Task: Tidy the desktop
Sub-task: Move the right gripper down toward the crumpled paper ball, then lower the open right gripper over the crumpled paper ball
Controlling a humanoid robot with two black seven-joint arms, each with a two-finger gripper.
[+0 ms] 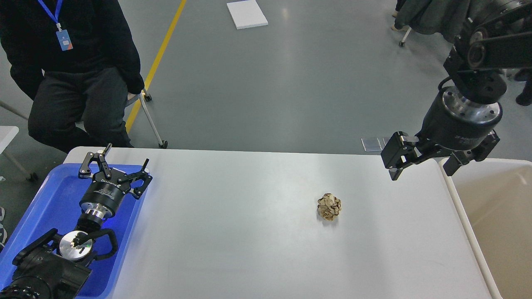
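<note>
The desktop (249,232) is a wide light grey-white tabletop with rounded corners. A crumpled brown paper ball (329,207) lies on it, right of the middle. My right gripper (422,168) hangs open and empty above the table's right end, up and to the right of the ball, apart from it. My left gripper (120,161) is open and empty over the far end of the blue tray at the left.
A blue plastic tray (45,207) sits at the table's left edge under my left arm. A beige rimmed bin (494,216) stands against the table's right edge. A seated person in black (79,83) is beyond the far left corner.
</note>
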